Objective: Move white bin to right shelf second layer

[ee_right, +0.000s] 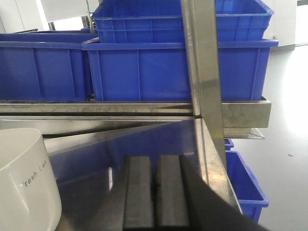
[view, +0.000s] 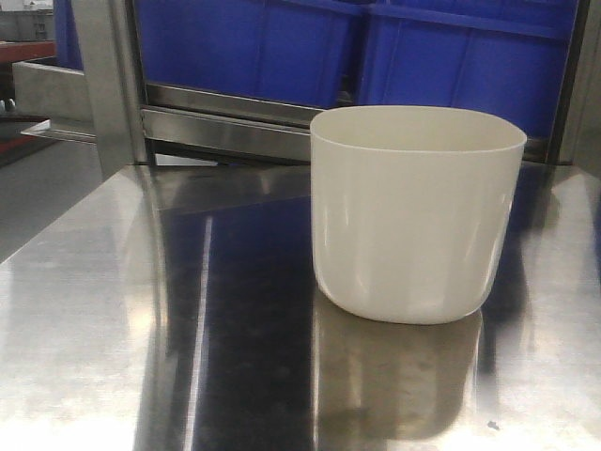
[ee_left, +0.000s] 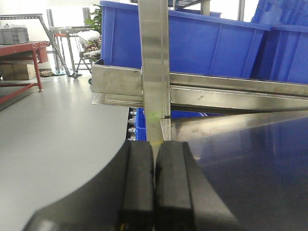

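Observation:
The white bin (view: 413,216) stands upright and empty on the mirror-like steel tabletop (view: 122,310), right of centre. In the right wrist view its wall (ee_right: 24,183), printed "Trash Can", fills the lower left corner. My right gripper (ee_right: 155,159) is shut with nothing in it, low over the table to the right of the bin and apart from it. My left gripper (ee_left: 154,144) is shut and empty at the table's left edge (ee_left: 192,126), facing a steel post (ee_left: 154,72). The right shelf second layer is out of view.
Behind the table runs a steel rack level (view: 225,127) loaded with blue crates (view: 254,47). Upright posts (ee_right: 207,72) stand at the table's corners. Another blue crate (ee_right: 245,183) sits lower, beyond the right edge. Grey floor (ee_left: 57,134) and a red bench (ee_left: 19,53) lie to the left.

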You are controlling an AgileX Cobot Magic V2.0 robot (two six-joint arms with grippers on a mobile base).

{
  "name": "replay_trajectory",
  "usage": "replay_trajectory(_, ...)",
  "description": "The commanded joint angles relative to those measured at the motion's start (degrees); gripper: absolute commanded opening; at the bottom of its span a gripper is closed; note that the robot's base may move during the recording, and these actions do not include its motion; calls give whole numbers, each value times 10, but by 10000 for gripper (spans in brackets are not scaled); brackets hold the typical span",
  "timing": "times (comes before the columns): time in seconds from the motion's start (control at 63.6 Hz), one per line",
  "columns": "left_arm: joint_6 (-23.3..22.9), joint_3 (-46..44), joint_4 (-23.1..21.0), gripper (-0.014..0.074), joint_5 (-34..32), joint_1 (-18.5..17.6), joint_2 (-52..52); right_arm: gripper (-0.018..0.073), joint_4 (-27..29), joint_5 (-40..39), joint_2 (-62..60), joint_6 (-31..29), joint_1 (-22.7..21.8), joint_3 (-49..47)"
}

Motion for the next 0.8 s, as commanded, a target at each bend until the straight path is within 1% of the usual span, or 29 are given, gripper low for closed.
replay_trajectory(0.0,-4,19,-4,85,-52,-2,-10,55,0,-47,-11,-1,-2,-10)
replay_trajectory(0.786,-4,19,-4,85,-52,-2,-10,55,0,-55,-11,-1,-2,-10)
